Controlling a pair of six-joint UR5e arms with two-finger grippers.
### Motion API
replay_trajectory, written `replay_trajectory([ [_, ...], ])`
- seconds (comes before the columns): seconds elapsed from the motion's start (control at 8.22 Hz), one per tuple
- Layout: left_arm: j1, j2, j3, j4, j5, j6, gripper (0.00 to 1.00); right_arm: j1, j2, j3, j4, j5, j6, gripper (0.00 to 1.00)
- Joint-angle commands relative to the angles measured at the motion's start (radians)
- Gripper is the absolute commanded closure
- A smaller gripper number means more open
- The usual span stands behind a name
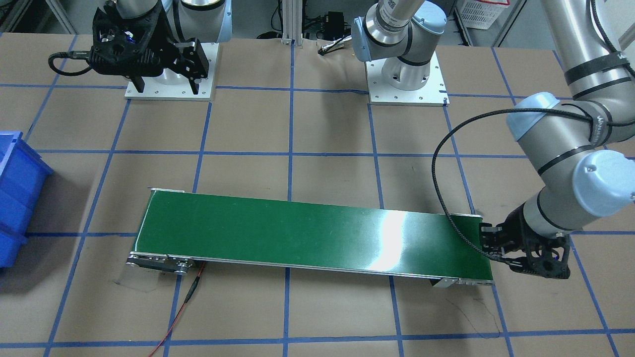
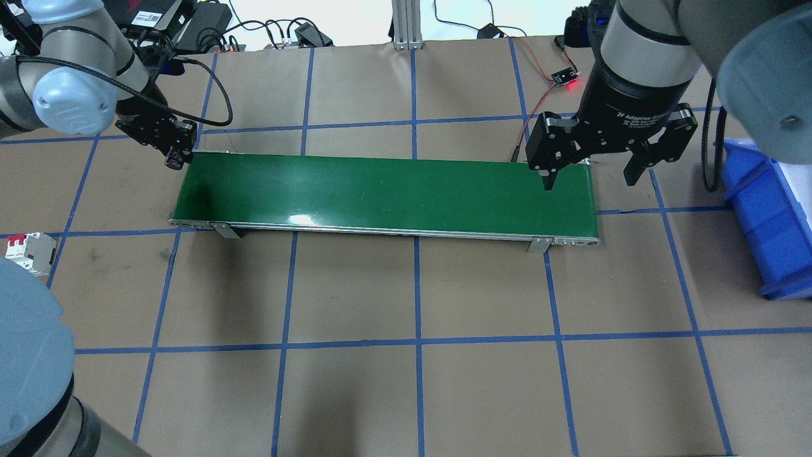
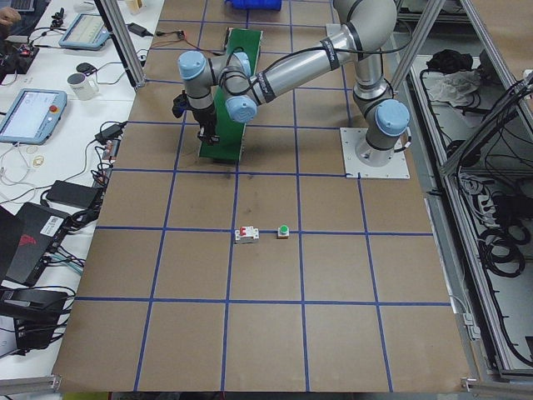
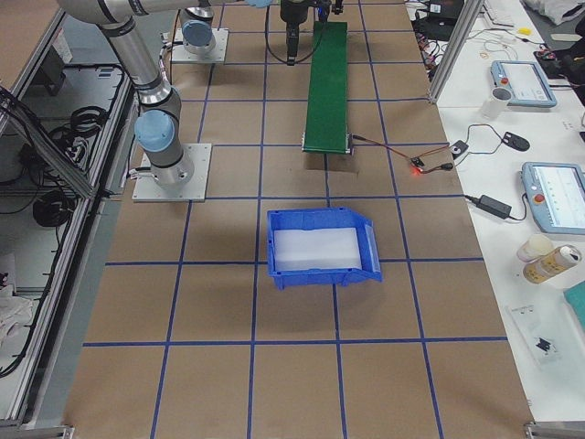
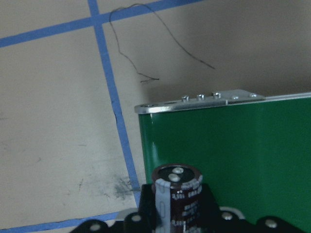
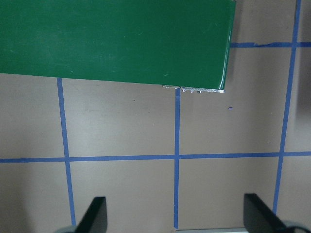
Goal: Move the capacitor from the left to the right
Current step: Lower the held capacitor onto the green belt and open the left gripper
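Note:
The capacitor (image 5: 177, 195), a small dark cylinder with a silvery top and grey side markings, shows only in the left wrist view, upright between my left gripper's fingers. My left gripper (image 2: 172, 155) is shut on it at the left end of the green conveyor belt (image 2: 380, 190), just off the belt's end edge (image 5: 199, 102). It is hidden in the front view (image 1: 491, 243). My right gripper (image 2: 590, 181) is open and empty, high over the belt's right end. Its two fingers (image 6: 95, 216) show wide apart in the right wrist view.
A blue bin (image 2: 767, 216) with a white liner stands right of the belt. A white breaker with red switches (image 2: 28, 247) and a green-topped push button (image 3: 283, 231) lie on the table to the left. A red-lit sensor board (image 2: 564, 79) and wires lie behind the belt.

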Motion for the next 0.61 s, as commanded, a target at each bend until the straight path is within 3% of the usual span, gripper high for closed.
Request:
replay_trajectory([
  [0.0, -0.046, -0.032, -0.013, 0.014, -0.049, -0.122, 1.00, -0.001, 0.007, 0.004, -0.040, 0.002, -0.001, 0.00],
  [0.49, -0.044, -0.037, -0.030, 0.016, -0.045, -0.198, 1.00, 0.001, 0.005, 0.002, -0.046, 0.000, -0.004, 0.00],
])
